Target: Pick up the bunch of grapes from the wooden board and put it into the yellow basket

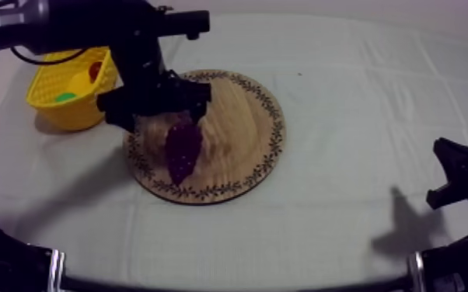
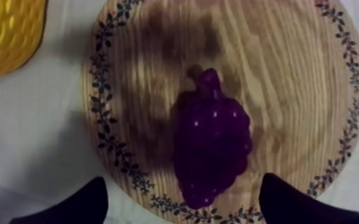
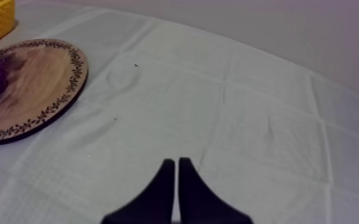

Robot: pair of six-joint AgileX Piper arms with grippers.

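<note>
Black fingers point(image 2: 80, 205) of the left gripper point(image 2: 185, 182) stand wide apart with nothing clamped between them. One sits at each side of the near end of the bunch of grapes point(image 2: 212, 143), and in the left wrist view neither touches it. The purple bunch lies flat on the wooden board point(image 2: 289, 89), inside the patterned rim, with its stem end pointing away from the fingers. It is on the board and not in the yellow basket point(image 2: 9, 36). From above, the left arm comes in at the upper left, and its gripper hangs over the side of the board nearest the basket, right above one end of the bunch. I cannot tell from that view whether it touches the fruit. The basket stands on the cloth point(image 3: 247, 119) just beside the board, at the left side of the table. A small red fruit point(image 1: 95, 70) and a green thing point(image 1: 64, 97) lie inside it; what the green thing is I cannot tell. The right gripper point(image 3: 176, 170) has its two fingers pressed together in a narrow wedge, holding nothing. It sits low over bare cloth at the right side of the table, well apart from the board.
</note>
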